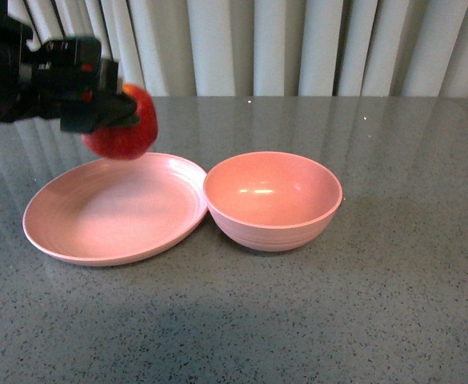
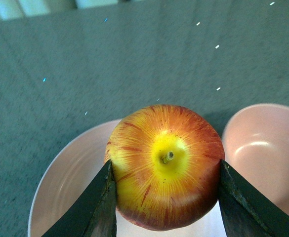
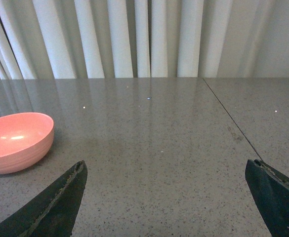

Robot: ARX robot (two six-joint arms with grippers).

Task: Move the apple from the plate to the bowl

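Observation:
My left gripper is shut on the red apple and holds it in the air above the far left part of the flat pink plate. In the left wrist view the apple sits between both black fingers, its yellow stem patch facing the camera, with the plate below it and the bowl beside it. The deep pink bowl stands empty, touching the plate's right edge. My right gripper is open and empty over bare table, with the bowl off to one side; it is out of the front view.
The grey speckled table carries only the plate and bowl. White vertical curtains hang behind its far edge. A seam runs across the table surface in the right wrist view.

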